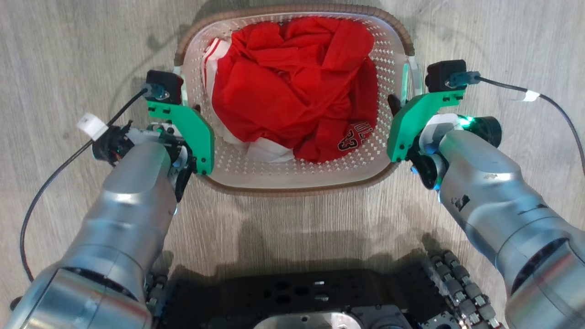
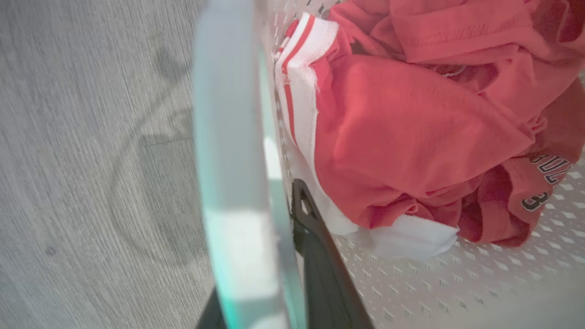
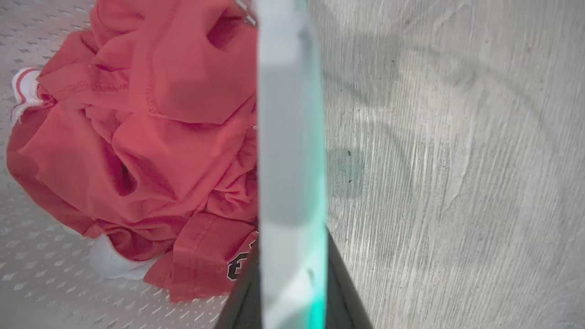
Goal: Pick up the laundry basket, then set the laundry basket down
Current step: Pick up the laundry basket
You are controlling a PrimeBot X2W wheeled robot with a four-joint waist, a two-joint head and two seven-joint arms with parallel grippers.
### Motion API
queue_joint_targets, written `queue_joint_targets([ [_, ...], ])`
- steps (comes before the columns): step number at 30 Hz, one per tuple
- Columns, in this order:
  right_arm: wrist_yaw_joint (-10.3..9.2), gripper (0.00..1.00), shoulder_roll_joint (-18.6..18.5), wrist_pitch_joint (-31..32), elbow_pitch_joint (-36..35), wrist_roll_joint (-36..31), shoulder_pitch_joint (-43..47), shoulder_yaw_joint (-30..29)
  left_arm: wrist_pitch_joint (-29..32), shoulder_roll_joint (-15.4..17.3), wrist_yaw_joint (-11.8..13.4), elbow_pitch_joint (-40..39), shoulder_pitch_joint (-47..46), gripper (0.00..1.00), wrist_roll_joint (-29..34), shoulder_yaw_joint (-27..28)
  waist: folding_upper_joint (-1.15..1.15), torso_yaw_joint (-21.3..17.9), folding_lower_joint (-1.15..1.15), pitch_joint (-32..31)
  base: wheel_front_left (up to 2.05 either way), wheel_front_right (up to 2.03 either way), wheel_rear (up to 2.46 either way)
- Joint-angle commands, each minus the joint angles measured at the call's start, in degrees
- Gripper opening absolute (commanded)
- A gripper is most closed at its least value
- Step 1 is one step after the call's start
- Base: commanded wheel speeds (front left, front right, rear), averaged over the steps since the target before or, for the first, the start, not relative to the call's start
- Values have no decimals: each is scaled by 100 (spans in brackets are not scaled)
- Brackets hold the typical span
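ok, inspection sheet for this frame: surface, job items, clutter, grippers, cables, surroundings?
Surface: grey wood-grain floor.
Job's things: laundry basket upright, holding red clothes with white trim.
Clutter: nothing seen.
Grippers: left gripper closed on left handle; right gripper closed on right handle; one finger inside the basket, one outside.
Cables: left cable and right cable trail off the wrists, away from the basket.
Surroundings: robot's black base near the basket.

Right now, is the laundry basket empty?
No, a crumpled red garment with white trim lies inside the laundry basket.
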Motion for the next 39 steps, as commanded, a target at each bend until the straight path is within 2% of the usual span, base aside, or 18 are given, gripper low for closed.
queue_joint_targets([
  [1, -3, 0, 78, -35, 11, 9, 328, 103, 46, 170, -19, 15, 187, 0, 7, -1, 0, 1, -1, -70, 0, 0, 0],
  [10, -3, 0, 78, 244, 25, 95, 526, 331, 271, 170, -137, 15, 459, 0, 48, -216, 0, -18, -1, -700, 0, 0, 0],
  [22, -3, 0, 78, 1376, 33, 337, 1139, 642, 768, 171, -285, 15, 1043, 0, 171, -694, 0, 1, -1, -2241, 0, 0, 0],
  [23, -3, 0, 78, 1533, 6, 390, 1266, 684, 875, 171, -309, -12, 1179, 0, 102, -777, 0, 21, -1, -2577, 0, 0, 0],
  [27, -3, 0, 78, 1796, -29, 468, 1479, 774, 1113, 170, -332, -123, 1450, 0, -65, -962, 0, 56, -1, -3198, 0, 0, 0],
  [39, -3, 0, 76, 2337, -208, 635, 1981, 1058, 2156, 193, -337, -728, 2174, 0, -885, -1998, 0, 168, -1, -4750, 0, 0, 0],
])
